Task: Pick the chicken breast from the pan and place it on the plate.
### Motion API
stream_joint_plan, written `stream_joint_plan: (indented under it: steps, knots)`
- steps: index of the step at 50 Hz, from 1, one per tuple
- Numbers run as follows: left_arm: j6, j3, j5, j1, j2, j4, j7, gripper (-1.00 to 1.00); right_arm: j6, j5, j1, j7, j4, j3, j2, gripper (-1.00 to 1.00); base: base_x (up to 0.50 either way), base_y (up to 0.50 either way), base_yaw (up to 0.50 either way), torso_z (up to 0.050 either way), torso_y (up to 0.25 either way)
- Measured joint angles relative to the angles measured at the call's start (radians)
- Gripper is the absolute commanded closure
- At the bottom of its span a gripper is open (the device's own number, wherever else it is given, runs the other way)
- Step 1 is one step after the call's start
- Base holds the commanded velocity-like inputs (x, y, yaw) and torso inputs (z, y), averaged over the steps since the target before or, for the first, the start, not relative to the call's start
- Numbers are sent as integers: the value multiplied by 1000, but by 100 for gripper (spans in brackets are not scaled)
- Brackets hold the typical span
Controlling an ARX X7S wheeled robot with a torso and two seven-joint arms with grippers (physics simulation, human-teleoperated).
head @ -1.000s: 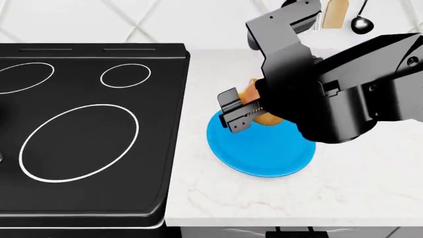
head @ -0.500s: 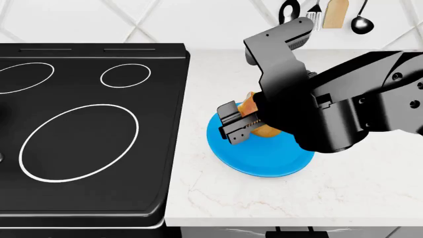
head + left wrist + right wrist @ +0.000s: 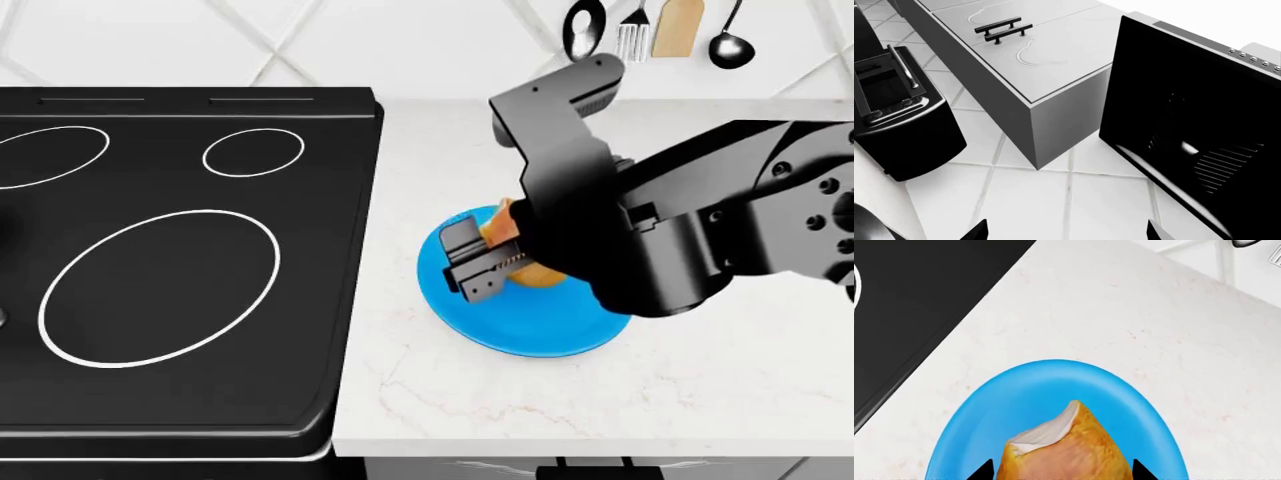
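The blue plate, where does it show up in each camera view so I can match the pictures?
Head view: the blue plate lies on the white counter right of the cooktop, under the right pincer.
Right wrist view: the plate fills the lower middle, beneath the chicken breast.
Left wrist view: not in it.
Shared landmark: the chicken breast, over the plate in both views that show it.

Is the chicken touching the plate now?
Cannot tell. In the right wrist view the chicken overlaps the plate, but its underside is cut off. In the head view the right gripper hides where they would meet.
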Motion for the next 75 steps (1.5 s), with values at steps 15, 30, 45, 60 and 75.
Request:
stream_joint_plan:
  steps: [15,30,45,60,75]
  knots:
    - [4,2,0,2,-1,-1,1,-100,5,-12,-8,-14,5,-4,0,-100,0,0,0,0,0]
    - [7,4,2,4,-4,1,-3,-100,8,-28,1,-24,7,4,2,-100,0,0,0,0,0]
    - [10,4,1,6,-8,4,-5,-100,-3,-45,61,-11,-10,40,10,-100,0,0,0,0,0]
    - [14,4,2,9,-10,7,-7,-100,-9,-43,128,-10,-94,98,33,-100,0,0,0,0,0]
    - [16,6,4,11,-14,11,-10,-100,-74,-165,135,23,-278,175,81,-100,0,0,0,0,0]
